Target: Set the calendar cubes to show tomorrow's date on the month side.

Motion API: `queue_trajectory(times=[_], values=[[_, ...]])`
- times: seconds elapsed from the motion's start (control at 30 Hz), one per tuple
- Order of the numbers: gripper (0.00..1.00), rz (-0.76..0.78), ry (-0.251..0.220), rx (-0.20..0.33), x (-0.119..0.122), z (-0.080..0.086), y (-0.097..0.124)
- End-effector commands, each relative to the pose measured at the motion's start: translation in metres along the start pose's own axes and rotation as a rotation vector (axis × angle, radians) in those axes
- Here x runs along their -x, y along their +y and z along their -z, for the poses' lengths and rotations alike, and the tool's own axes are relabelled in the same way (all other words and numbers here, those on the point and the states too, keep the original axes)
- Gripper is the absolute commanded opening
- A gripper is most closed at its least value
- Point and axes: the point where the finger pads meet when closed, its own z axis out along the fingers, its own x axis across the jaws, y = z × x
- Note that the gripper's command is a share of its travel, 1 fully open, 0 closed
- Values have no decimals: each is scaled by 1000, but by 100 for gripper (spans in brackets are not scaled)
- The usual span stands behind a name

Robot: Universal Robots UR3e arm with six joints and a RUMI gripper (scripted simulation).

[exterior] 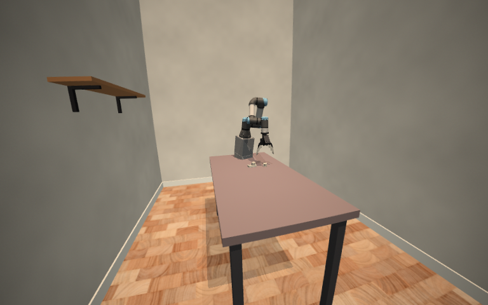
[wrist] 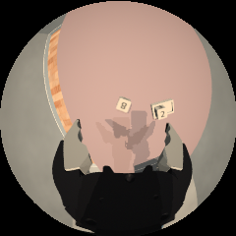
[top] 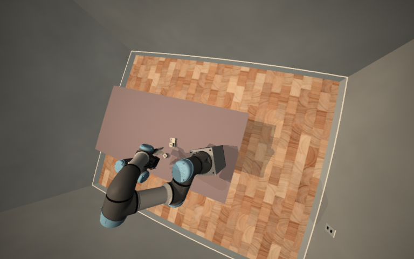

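Note:
A loose pale cube point(wrist: 123, 105) point(top: 165, 155) point(exterior: 264, 164) lies on the table beside the tray; its top face shows an 8, turned at an angle in the wrist view. The small pale tray point(wrist: 170, 104) point(exterior: 249, 166) holds a second cube point(wrist: 161, 113) point(exterior: 253, 163) with a 2 on its top, at one end. The rest of the tray looks to be without a cube. The month's name and the cubes' side digits cannot be read. My gripper point(wrist: 124, 122) point(exterior: 265, 154) is open and empty, pointing down above the table, higher than both cubes.
The pinkish table point(top: 146, 113) point(exterior: 277, 194) has its long edge near the gripper side. The arm's grey base block point(top: 219, 160) point(exterior: 244, 147) stands at the table's far end in the exterior view. A wooden shelf point(exterior: 86, 79) hangs on the left wall, far from the arm.

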Motion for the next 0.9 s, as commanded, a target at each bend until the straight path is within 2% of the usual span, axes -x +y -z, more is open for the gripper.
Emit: queue_trajectory(times=[0.0, 0.3, 0.67, 0.7, 0.87], values=[[100, -142, 7, -4, 0, 0, 0], [100, -295, 7, -5, -1, -1, 2], [100, -323, 7, -5, -1, -2, 2], [28, -323, 7, -5, -1, -2, 2], [28, -323, 7, -5, -1, -2, 2]])
